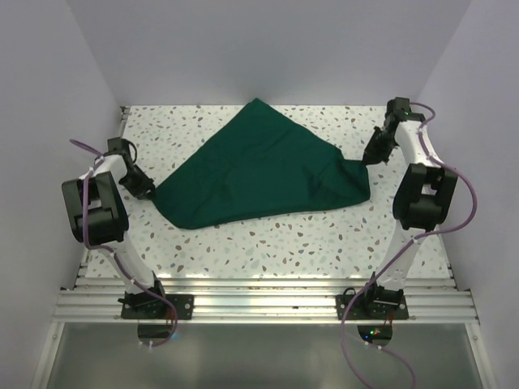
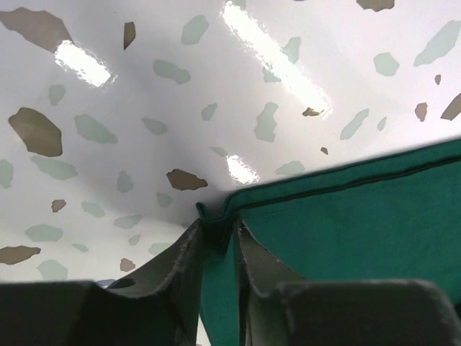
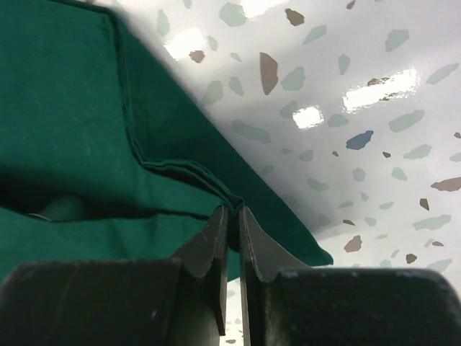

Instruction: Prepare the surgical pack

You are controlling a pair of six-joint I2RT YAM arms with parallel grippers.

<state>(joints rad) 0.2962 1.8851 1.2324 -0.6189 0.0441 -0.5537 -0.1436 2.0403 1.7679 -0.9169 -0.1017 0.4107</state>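
Folding is judged partly done: the surgical pack [image 1: 263,174] is laid on the worktop [image 1: 268,243] as a loose triangle, not yet bundled. Its right corner is pinched by the right end effector [image 3: 232,216]; its left corner is clamped by the left end effector [image 2: 216,231].

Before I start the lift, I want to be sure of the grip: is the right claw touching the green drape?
Touching. The right wrist view shows the right claw pinching the drape at its hem.
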